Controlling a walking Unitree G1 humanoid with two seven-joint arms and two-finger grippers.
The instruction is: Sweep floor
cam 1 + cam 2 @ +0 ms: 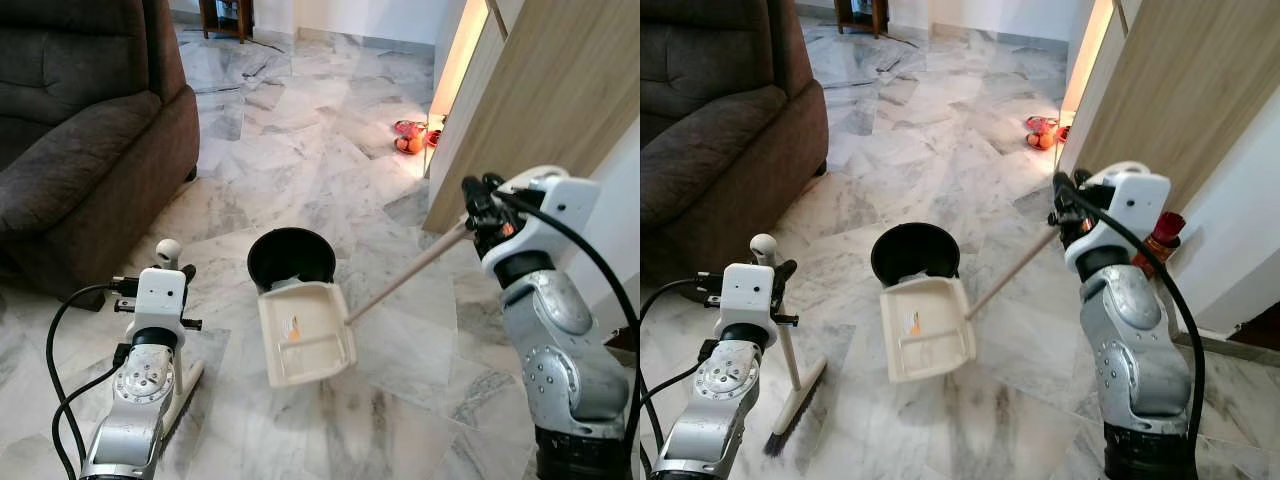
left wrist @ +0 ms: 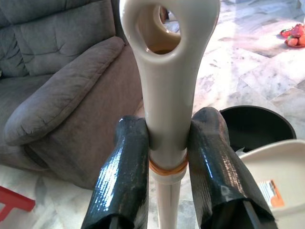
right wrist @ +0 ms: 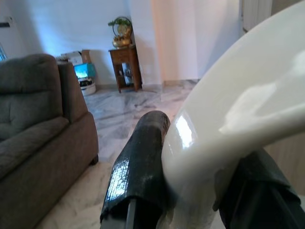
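Two grippers are each clamped on a tool. The left gripper (image 2: 164,157) has its black fingers (image 2: 121,176) closed around the cream plastic neck of the broom handle (image 2: 167,95), just under the hanging-hole end; the broom (image 1: 790,385) stands nearly upright, its bristle head on the marble floor (image 1: 300,160) beside the left arm. The right gripper (image 1: 1065,210) is closed on the top of the dustpan handle (image 1: 1005,272), which slants down to the cream dustpan (image 1: 925,330). The pan is tipped with its mouth over the rim of the black bin (image 1: 915,250), apparently emptying into it.

Both tools look light, stiff and smooth, so the hard plastic may twist or slip between the pads; a grip high on such a long handle gives the low end a lot of swing, and the pan could knock the light bin over. A brown armchair (image 1: 80,130) stands at the robot's left, a wooden panel (image 1: 560,90) at its right, with red slippers (image 1: 410,135) further off.
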